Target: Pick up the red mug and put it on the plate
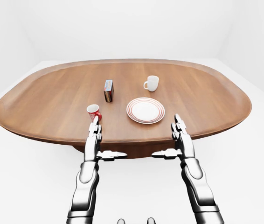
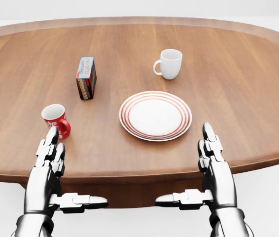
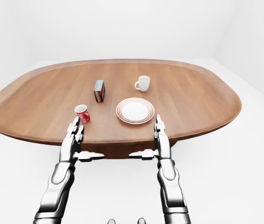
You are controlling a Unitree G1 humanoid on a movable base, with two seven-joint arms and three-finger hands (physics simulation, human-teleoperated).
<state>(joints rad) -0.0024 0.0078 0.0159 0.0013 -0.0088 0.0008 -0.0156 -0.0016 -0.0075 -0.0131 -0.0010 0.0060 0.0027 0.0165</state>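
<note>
Your oval wooden table [image 2: 238, 98] carries four items. Red mug [image 2: 56, 120]: upright, lower left in the head view, just beyond your left hand [image 2: 48, 170], whose fingertips overlap its base in the picture; contact cannot be told. Striped plate [image 2: 155, 115]: centre, bare, right of the mug. White mug [image 2: 169, 63]: above the plate. Small printed box [image 2: 86, 78]: upper left. Your right hand [image 2: 213, 170]: near edge, holding nothing. Both hands: fingers straight and together, thumbs out sideways.
</note>
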